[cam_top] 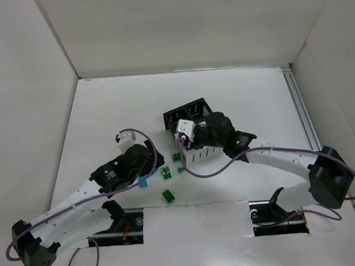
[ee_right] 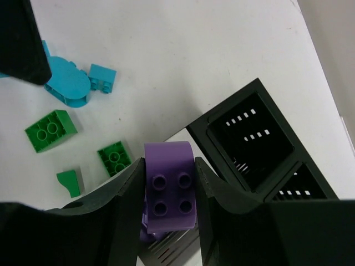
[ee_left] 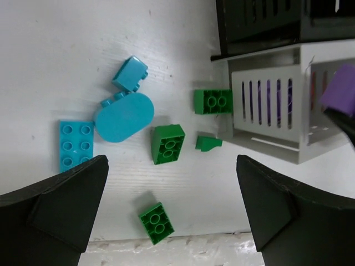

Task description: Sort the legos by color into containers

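- The right gripper (ee_right: pixel 168 166) is clamped on a purple lego (ee_right: pixel 169 191) and holds it just above the white bin (ee_left: pixel 265 141). The brick looks ready to drop but is not yet let go.
- The left gripper (ee_left: pixel 172 180) hangs empty with its jaws spread wide, over the loose bricks beside the white bin's slotted wall.
- Done, as far as can be judged: purple shows through the white bin's slots, with a hint of red in its other cell, so some bricks seem sorted.
- The black bin (ee_right: pixel 252 91) stands against the white bin's far side. No brick can be made out in its two cells.
- Left to sort: seven bricks on the table (ee_left: pixel 50 50) beside the white bin, none of them in a cell.
- Count: four green legos (ee_left: pixel 167 144), three teal legos (ee_left: pixel 124 117), one purple in the grip, two bins, four cells.
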Controlling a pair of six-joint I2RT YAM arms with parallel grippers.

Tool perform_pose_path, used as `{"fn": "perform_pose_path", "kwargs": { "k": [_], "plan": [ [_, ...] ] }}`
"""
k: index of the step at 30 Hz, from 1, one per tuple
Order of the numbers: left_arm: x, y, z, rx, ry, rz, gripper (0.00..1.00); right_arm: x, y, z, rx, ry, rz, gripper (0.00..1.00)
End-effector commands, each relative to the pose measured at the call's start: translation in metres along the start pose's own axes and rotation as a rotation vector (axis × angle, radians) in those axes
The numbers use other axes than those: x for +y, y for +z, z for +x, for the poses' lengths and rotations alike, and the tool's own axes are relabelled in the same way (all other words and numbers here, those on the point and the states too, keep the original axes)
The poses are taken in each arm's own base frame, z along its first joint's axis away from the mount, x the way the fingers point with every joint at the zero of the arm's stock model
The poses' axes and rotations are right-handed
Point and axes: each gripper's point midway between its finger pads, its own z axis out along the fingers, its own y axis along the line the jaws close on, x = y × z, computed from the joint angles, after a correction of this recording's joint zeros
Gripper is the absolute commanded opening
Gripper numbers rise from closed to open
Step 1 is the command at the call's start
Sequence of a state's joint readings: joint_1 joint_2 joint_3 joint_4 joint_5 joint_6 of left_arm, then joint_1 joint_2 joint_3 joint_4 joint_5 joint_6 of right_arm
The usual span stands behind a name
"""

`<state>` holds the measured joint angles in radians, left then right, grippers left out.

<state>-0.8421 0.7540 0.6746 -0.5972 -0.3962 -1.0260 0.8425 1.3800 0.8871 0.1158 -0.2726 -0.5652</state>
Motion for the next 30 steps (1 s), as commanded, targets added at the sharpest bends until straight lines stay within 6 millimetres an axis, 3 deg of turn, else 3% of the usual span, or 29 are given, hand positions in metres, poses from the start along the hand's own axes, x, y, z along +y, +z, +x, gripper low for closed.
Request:
{"fn": "perform_pose_path", "kwargs": {
  "k": [1, 4, 8, 12, 14, 15, 20, 22, 24, 27, 30],
  "plan": [
    [-0.019, 0.008, 0.013, 0.059, 0.053, 0.088, 1.00, -0.012, -0.007, -0.006, -0.015, 0.019, 0.041, 0.24],
    [-0.020, 0.015, 0.024, 0.094, 0.069, 0.083, 1.00, -0.011, -0.007, 0.000, -0.006, 0.038, 0.035, 0.30],
    [-0.021, 0.019, 0.036, 0.119, 0.100, 0.085, 1.00, -0.006, -0.015, -0.003, -0.022, 0.036, 0.021, 0.56],
    [-0.015, 0.026, 0.047, 0.151, 0.134, 0.060, 1.00, -0.006, -0.031, -0.013, -0.047, 0.037, 0.035, 0.77],
    [-0.018, 0.029, 0.053, 0.170, 0.142, 0.081, 1.00, -0.006, -0.037, -0.013, -0.043, 0.036, 0.048, 0.83],
    [-0.012, 0.031, 0.062, 0.195, 0.160, 0.066, 1.00, -0.005, -0.041, -0.013, -0.036, 0.039, 0.043, 0.91],
    [-0.008, 0.037, 0.078, 0.220, 0.170, 0.043, 0.97, -0.013, -0.068, -0.026, -0.059, 0.045, 0.117, 0.99],
    [-0.014, 0.039, 0.088, 0.238, 0.185, 0.058, 0.97, -0.015, -0.077, -0.023, -0.042, 0.047, 0.145, 0.99],
    [-0.008, 0.045, 0.094, 0.230, 0.208, 0.014, 0.96, -0.014, -0.086, -0.021, -0.041, 0.046, 0.157, 0.99],
    [-0.011, 0.048, 0.094, 0.215, 0.208, -0.028, 0.94, -0.015, -0.097, -0.015, -0.022, 0.061, 0.187, 0.99],
    [0.003, 0.059, 0.093, 0.190, 0.221, -0.136, 0.90, -0.015, -0.106, -0.012, -0.011, 0.071, 0.210, 0.99]
  ]
}}
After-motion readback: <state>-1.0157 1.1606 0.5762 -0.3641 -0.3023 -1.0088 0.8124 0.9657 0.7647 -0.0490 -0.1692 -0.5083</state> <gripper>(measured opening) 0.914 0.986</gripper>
